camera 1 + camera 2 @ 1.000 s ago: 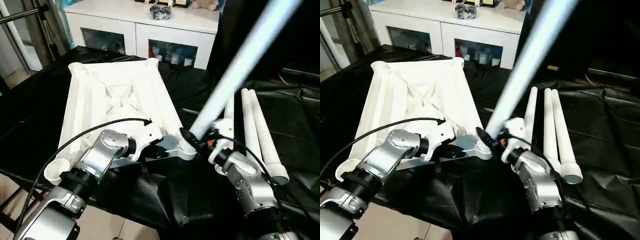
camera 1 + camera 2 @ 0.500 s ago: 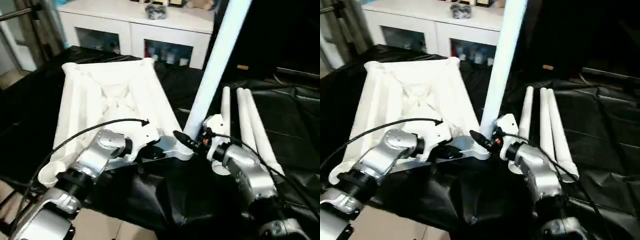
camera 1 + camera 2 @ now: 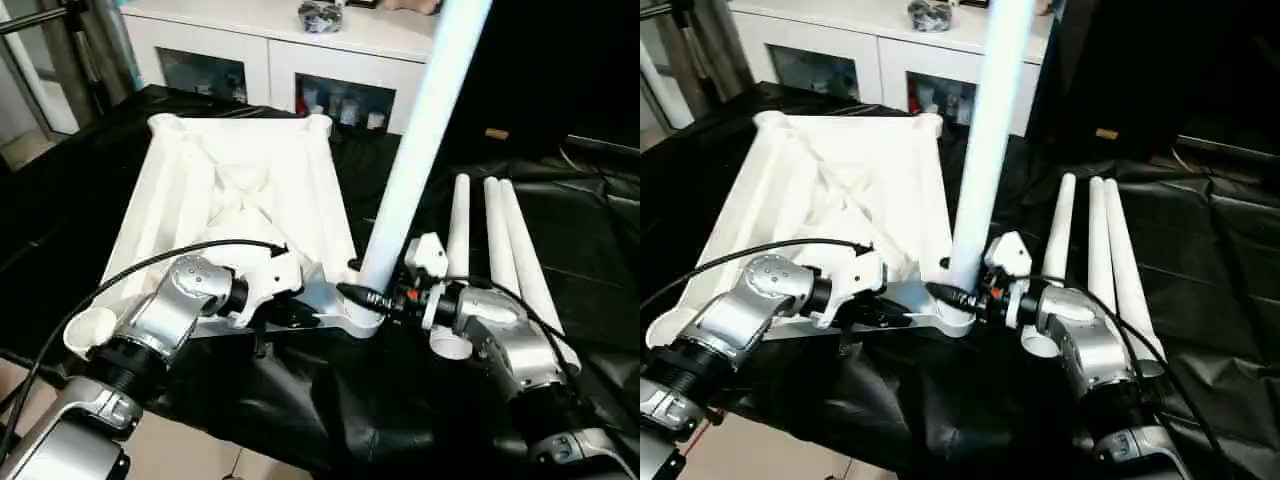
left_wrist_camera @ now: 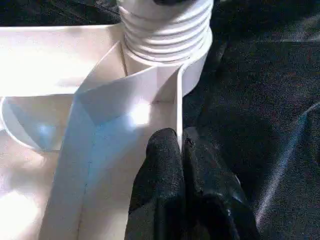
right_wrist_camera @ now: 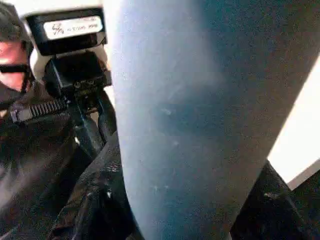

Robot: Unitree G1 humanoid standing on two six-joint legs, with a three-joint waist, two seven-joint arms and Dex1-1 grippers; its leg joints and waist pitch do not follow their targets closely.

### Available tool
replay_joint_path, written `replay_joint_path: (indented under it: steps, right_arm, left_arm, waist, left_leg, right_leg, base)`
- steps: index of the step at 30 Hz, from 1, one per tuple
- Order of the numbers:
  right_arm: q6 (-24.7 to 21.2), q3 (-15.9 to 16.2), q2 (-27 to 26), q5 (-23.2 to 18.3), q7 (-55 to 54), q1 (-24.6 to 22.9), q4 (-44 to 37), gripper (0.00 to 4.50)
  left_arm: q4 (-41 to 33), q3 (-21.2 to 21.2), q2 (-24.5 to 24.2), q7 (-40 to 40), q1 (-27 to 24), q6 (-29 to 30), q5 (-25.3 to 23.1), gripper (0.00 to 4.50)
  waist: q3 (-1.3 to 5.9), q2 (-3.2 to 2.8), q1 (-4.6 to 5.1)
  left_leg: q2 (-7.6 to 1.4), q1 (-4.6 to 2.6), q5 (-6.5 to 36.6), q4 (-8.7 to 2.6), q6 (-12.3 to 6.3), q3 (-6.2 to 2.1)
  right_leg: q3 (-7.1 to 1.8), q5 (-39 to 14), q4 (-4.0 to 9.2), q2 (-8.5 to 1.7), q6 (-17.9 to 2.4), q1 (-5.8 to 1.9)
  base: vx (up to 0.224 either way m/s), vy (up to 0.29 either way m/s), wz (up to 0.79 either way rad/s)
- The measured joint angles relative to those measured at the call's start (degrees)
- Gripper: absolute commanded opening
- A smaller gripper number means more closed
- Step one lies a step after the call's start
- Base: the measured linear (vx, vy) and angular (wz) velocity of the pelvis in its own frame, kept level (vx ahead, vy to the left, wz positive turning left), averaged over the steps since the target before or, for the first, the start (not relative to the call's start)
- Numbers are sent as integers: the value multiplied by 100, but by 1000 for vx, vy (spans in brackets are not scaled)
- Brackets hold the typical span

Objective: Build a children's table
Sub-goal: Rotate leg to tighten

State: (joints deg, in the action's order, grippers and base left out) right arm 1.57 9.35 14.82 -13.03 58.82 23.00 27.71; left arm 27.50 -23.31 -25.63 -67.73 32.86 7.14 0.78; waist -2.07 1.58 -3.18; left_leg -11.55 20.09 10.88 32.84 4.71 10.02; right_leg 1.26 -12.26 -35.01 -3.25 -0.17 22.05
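Observation:
The white tabletop (image 3: pixel 240 190) lies ribbed underside up on the black-draped work table. My left gripper (image 4: pixel 179 142) is shut, pinching a thin rim wall of the tabletop beside its near right corner socket (image 3: pixel 360 322). My right gripper (image 3: pixel 372 298) is shut around the lower end of one white tube leg (image 3: pixel 420 130). That leg stands nearly upright, leaning slightly right. Its threaded end (image 4: pixel 165 25) sits in the corner socket. In the right wrist view the held leg (image 5: pixel 200 115) lies between dark fingers (image 5: pixel 97 200).
Three more white legs (image 3: pixel 500 250) lie side by side on the black cloth (image 3: pixel 600 230) to the right. A white cabinet (image 3: pixel 300 50) stands behind the table. The table's front edge runs under the left forearm.
The held leg has swung from a strong lean to the right toward upright over the corner socket. The left gripper has kept its pinch on the rim. The camera has shifted too.

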Motion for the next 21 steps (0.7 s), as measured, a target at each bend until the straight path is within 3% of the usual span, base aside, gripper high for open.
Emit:
replay_joint_path:
  steps: [16,21]
  right_arm:
    - [372,-4,-123,96,-323,12,243,193]
    - [388,-50,-400,255,-1132,407,833,193]
  left_arm:
    - [116,43,68,174,-2,-66,-51,0]
    - [256,203,250,622,81,301,-94,0]
  waist:
    - [6,15,8]
    - [9,27,114]
  left_leg:
    - [1,-8,-3,4,1,0]
    - [1,-10,-4,4,3,0]
  right_leg:
    - [-5,5,-3,0,0,-9]
    - [-5,4,-4,-1,2,-10]
  base:
    - [0,0,0]
    - [0,0,0]
